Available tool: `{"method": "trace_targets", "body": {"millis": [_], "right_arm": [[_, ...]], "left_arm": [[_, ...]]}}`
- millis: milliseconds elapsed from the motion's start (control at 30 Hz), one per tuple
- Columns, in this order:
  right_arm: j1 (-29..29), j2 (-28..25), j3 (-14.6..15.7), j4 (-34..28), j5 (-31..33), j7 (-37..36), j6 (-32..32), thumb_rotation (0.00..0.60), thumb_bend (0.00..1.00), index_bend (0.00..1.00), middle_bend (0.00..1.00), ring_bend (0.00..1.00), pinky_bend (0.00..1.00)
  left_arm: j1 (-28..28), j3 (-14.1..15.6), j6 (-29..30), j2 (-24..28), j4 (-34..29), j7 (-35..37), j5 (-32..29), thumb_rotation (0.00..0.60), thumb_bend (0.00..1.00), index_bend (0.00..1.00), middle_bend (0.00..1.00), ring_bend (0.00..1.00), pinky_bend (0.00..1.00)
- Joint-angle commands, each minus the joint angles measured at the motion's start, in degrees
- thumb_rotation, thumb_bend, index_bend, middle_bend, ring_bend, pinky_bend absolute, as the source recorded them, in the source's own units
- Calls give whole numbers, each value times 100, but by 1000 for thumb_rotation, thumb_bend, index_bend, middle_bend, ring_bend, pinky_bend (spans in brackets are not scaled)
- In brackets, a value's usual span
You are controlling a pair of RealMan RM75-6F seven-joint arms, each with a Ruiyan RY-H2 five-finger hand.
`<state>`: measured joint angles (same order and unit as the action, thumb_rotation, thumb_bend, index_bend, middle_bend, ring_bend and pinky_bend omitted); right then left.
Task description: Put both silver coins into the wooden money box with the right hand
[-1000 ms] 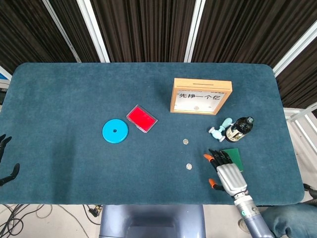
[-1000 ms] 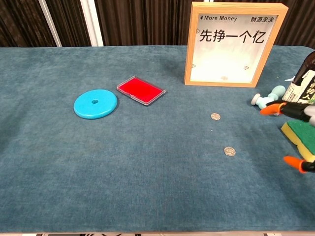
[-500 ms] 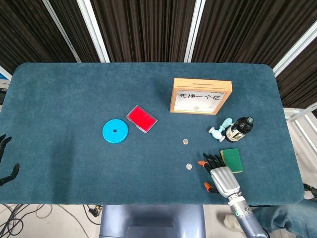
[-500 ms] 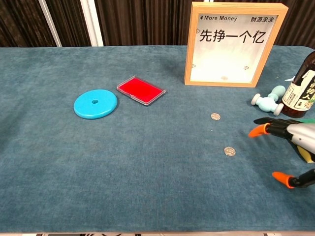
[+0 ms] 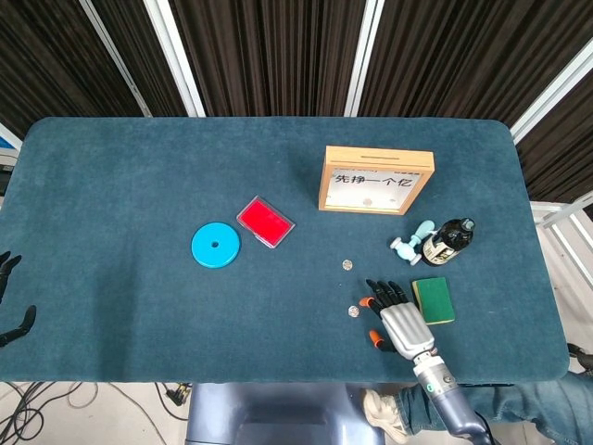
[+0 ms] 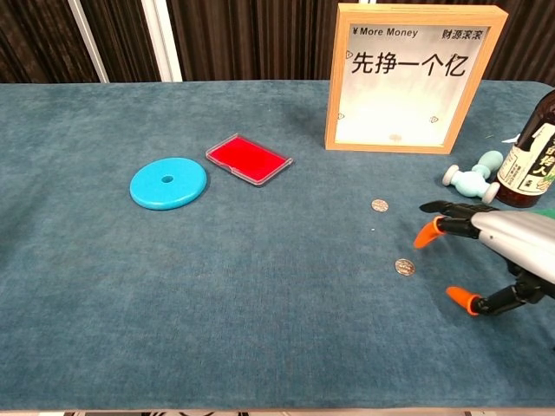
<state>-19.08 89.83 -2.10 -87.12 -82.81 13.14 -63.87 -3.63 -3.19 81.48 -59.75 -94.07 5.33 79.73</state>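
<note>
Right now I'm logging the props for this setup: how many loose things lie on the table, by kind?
Silver coins: 2
Wooden money box: 1
Blue disc: 1
Red case: 1
Dark bottle: 1
Teal dumbbell: 1
Green sponge: 1
Total: 8

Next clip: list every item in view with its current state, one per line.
right hand: open, beside near coin, holding nothing
left hand: above table's left side, idle
near coin: flat on table
far coin: flat on table
money box: upright
bottle: upright, capped
red case: closed, flat
</note>
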Motion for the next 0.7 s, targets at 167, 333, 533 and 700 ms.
{"method": "trace_targets", "body": {"millis": [167, 333, 533, 700], "right_arm": [[-100, 149, -27, 135, 24, -57, 46, 600, 473, 348, 0, 0, 0], [-155, 226, -43, 212, 50, -85, 72, 600, 474, 350, 0, 0, 0], [-228, 320, -79, 302, 115, -90, 108, 600, 474, 350, 0, 0, 0], [-261, 369, -74, 360, 163, -111, 134, 600, 473, 350, 0, 0, 0]], "left_arm": [[0, -2, -10, 7, -8, 10, -12, 600, 388, 91, 0, 0, 0], [-1, -2, -12, 8, -8, 13, -13, 600, 388, 91, 0, 0, 0], [1, -1, -15, 11, -4, 16, -15, 600, 389, 91, 0, 0, 0], [-1, -3, -20, 13, -8, 15, -22, 600, 388, 91, 0, 0, 0]]}}
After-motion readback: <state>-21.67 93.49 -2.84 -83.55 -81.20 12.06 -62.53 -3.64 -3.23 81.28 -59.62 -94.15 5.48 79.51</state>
